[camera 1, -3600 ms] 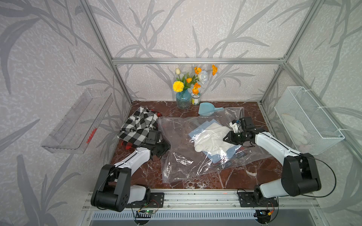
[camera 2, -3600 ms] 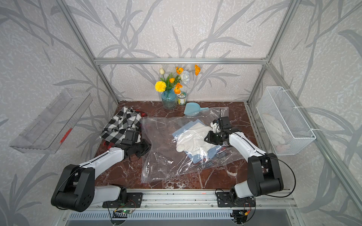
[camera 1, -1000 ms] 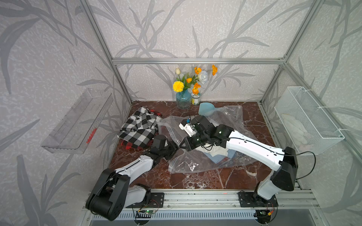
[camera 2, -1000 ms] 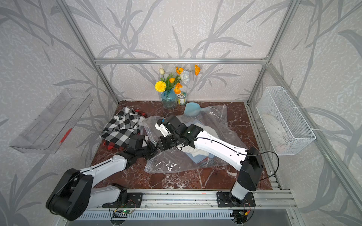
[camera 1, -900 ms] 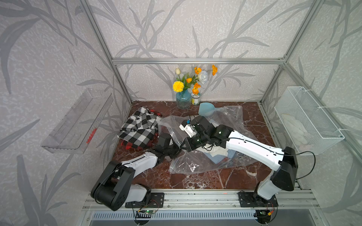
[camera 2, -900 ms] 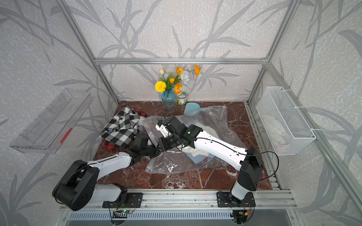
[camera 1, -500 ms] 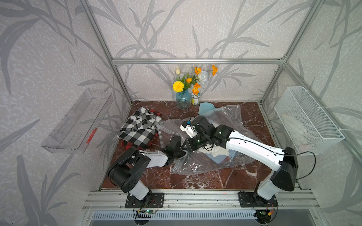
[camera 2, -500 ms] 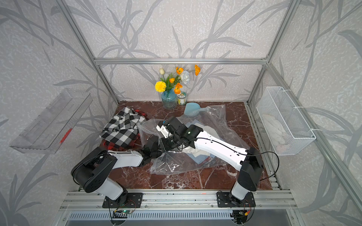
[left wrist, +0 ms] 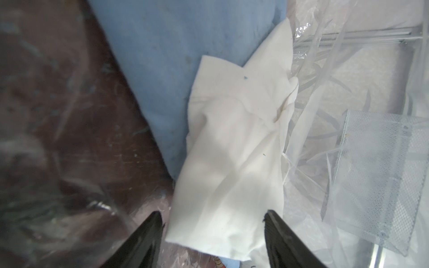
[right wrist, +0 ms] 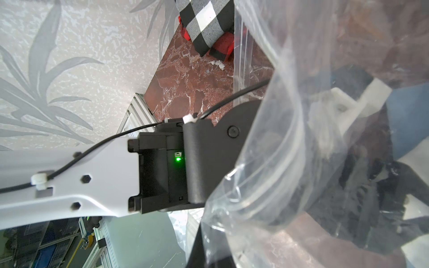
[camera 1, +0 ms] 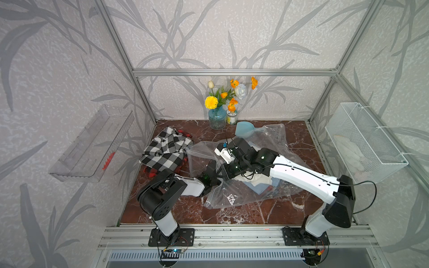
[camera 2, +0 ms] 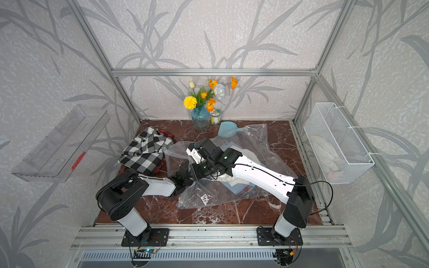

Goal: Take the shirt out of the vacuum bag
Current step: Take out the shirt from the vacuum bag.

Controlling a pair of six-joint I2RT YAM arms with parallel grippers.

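Note:
The clear vacuum bag (camera 1: 232, 197) (camera 2: 204, 197) lies crumpled mid-table. Inside it the white shirt (left wrist: 232, 150) (camera 1: 255, 179) rests on a blue folded cloth (left wrist: 174, 58). My right gripper (camera 1: 221, 174) (right wrist: 199, 236) is shut on the bag's mouth edge and holds it lifted. My left gripper (left wrist: 212, 214) (camera 1: 211, 170) has reached in through that mouth. It is open, and its two black fingertips stand on either side of the shirt's near end. The bag's valve cap does not show.
A black-and-white checked cloth (camera 1: 166, 150) lies at the left back over something red. A blue vase of flowers (camera 1: 217, 118), a small can (camera 1: 231, 117) and a blue scoop (camera 1: 243, 128) stand at the back. A wire basket (camera 1: 366, 143) hangs on the right wall, a clear tray (camera 1: 92, 146) on the left.
My left arm has pushed rightward into the bag's mouth up to the shirt, and its jaws have narrowed a little. The right arm keeps the bag's edge raised in place.

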